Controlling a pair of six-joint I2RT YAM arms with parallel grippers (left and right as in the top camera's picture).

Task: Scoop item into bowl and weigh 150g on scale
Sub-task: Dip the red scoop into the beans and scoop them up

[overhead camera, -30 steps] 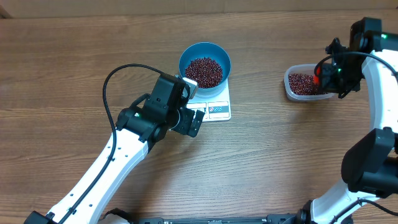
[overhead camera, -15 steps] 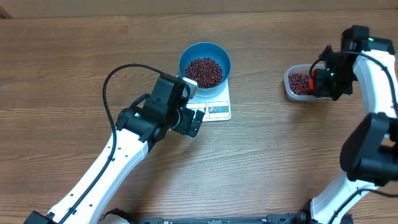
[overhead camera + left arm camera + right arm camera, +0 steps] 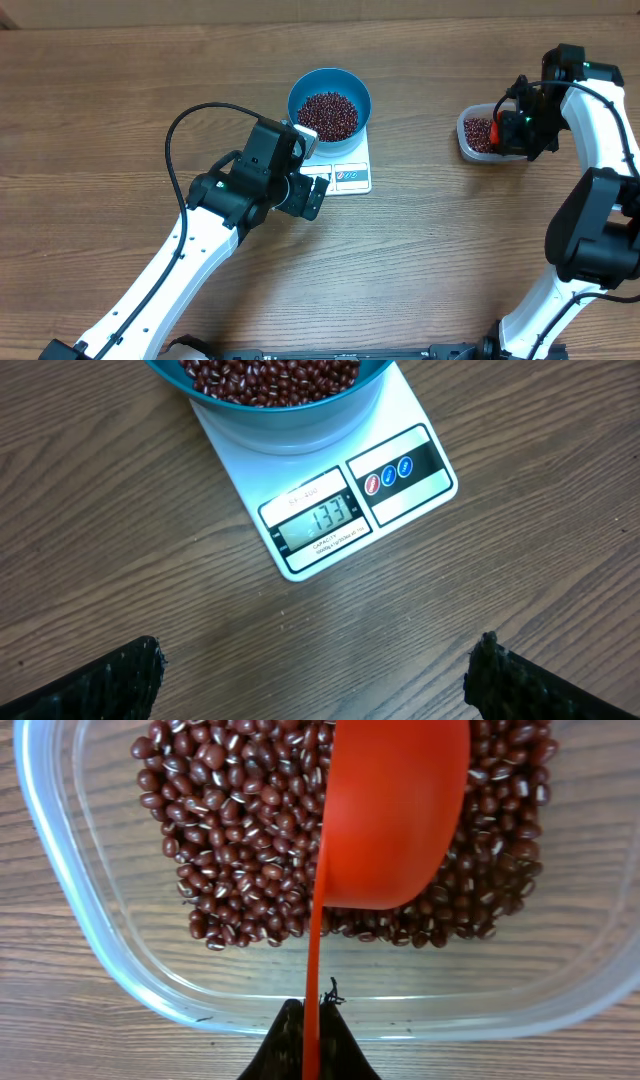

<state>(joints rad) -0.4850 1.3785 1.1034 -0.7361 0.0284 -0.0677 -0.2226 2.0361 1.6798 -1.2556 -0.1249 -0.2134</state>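
The wooden worktop [image 3: 100, 100] carried everything. The left gripper [image 3: 320, 675] hung over it just in front of the scale [image 3: 410, 420], its jaws wide apart and holding nothing. The right gripper [image 3: 310, 1045] was over the clear tub [image 3: 60, 900] at the far right, jaws clamped on the thin handle of an orange scoop [image 3: 395, 810]. The white scale read 133 and bore the blue bowl [image 3: 297, 100], which held a heap of beans [image 3: 329, 115]. More beans lay in the tub under the scoop's cup.
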